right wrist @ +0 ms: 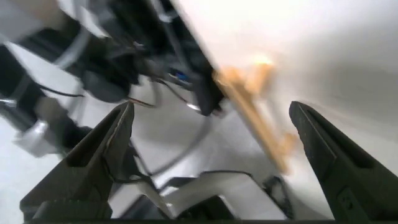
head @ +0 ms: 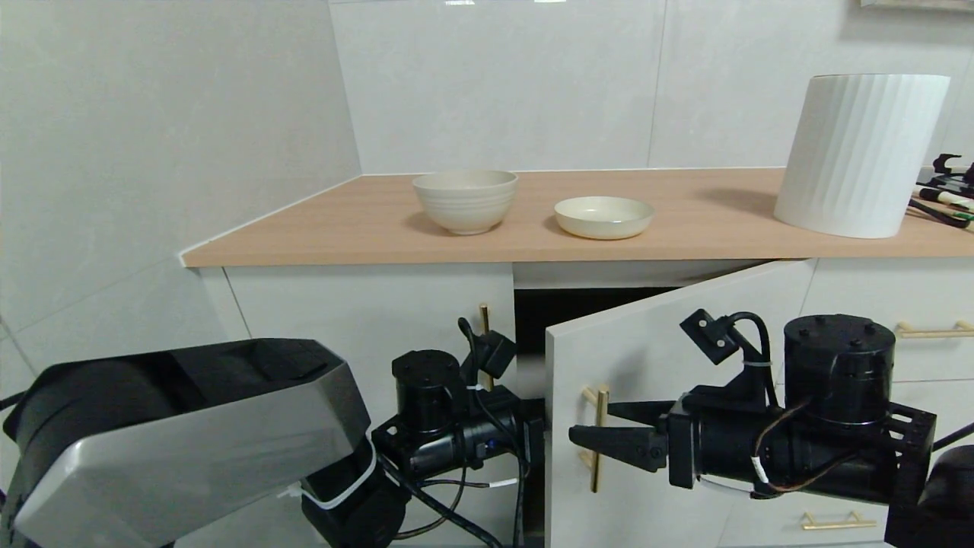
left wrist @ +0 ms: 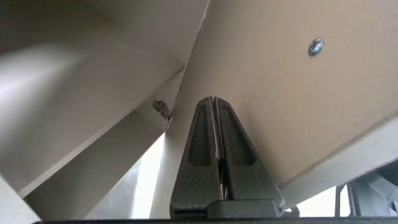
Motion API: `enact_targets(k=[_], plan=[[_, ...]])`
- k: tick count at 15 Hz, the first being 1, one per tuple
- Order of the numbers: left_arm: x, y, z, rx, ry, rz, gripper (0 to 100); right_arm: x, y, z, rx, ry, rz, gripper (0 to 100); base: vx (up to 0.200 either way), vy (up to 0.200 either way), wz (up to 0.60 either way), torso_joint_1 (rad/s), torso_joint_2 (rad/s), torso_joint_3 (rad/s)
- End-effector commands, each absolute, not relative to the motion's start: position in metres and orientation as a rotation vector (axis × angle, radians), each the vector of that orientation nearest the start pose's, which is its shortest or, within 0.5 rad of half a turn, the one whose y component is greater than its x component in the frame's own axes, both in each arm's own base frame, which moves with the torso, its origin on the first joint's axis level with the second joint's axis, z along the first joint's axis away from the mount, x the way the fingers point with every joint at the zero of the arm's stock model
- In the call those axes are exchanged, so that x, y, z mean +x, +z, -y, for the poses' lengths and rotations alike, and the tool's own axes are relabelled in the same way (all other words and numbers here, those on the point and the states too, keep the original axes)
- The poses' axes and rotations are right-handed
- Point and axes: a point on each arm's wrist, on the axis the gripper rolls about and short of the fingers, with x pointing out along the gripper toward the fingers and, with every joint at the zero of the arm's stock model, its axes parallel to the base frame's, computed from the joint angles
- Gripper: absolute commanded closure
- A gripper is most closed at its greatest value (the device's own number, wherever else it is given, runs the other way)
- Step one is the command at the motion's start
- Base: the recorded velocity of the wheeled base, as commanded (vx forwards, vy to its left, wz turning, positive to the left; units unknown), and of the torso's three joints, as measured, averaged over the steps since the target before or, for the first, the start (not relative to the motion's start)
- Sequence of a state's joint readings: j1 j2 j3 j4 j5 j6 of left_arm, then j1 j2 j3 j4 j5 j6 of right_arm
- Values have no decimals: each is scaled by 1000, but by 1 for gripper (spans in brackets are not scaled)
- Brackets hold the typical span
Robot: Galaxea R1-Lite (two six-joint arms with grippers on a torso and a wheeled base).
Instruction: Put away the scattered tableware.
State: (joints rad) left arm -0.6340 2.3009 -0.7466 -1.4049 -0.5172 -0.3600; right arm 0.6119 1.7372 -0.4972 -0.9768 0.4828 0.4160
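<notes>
right hand (head: 592, 422): fingers spread wide, gripping nothing. the brass handle (head: 597, 472) of the half-open door (head: 670, 320) stands upright between the two fingers, right at their tips. cannot tell whether either finger touches it.

left hand (left wrist: 212, 102): fingers pressed flat together, holding nothing. it is tucked behind the door's free edge, tip close against the door's inner face, just below the screw (left wrist: 317, 45) that holds the handle. contact not certain.

outward from the hands: the dark cupboard opening (head: 578, 301) is just above and beyond them. the counter (head: 342, 228) lies higher up. on it are the bowl (head: 465, 199), above the left hand, and the shallow dish (head: 604, 216) just beside it, almost straight above the right hand. both sit upright, apart from each other and untouched.

judgement: the step in hand is getting the door fully open. putting the tableware away has not begun.

how to do it well:
- close the right hand squarely on the middle of the bar, not on a post.
- pull along the door's arc about its hinge, letting the wrist turn with the swing. a straight pull would slip off the bar.
- or push from behind with the closed left hand, low and slow. keep it clear of the hinge side.
- open wide enough that a hand carrying the bowl passes without touching the door.
</notes>
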Motion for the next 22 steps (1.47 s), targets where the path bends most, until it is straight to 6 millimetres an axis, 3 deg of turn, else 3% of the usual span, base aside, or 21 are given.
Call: enact_targets(k=[1, 3, 4, 6, 9, 13, 15, 19, 22], plan=[[295, 41, 233, -310, -1116, -349, 100, 206, 123, -152, 319, 992, -512, 0, 0, 0, 0, 0, 0, 0], [293, 47, 232, -311, -1118, -338, 100, 181, 120, -135, 295, 990, -531, 0, 0, 0, 0, 0, 0, 0], [292, 48, 231, -311, -1118, -336, 100, 179, 120, -134, 295, 990, -532, 0, 0, 0, 0, 0, 0, 0], [283, 56, 229, -310, -1131, -335, 100, 151, 109, -111, 289, 959, -587, 0, 0, 0, 0, 0, 0, 0], [276, 59, 237, -307, -1153, -328, 100, 134, 108, -97, 291, 936, -631, 0, 0, 0, 0, 0, 0, 0], [272, 60, 242, -308, -1167, -336, 100, 126, 107, -92, 288, 924, -648, 0, 0, 0, 0, 0, 0, 0], [271, 60, 244, -315, -1170, -343, 100, 126, 106, -92, 286, 921, -654, 0, -200, 0, 0, 2, 0, 2], [279, 63, 253, -313, -1169, -368, 100, 125, 104, -91, 285, 919, -662, 0, -200, 0, 0, 2, 4, 1], [284, 60, 260, -309, -1169, -388, 100, 123, 103, -90, 285, 918, -667, 0, 0, 0, 0, 0, 0, 0]])
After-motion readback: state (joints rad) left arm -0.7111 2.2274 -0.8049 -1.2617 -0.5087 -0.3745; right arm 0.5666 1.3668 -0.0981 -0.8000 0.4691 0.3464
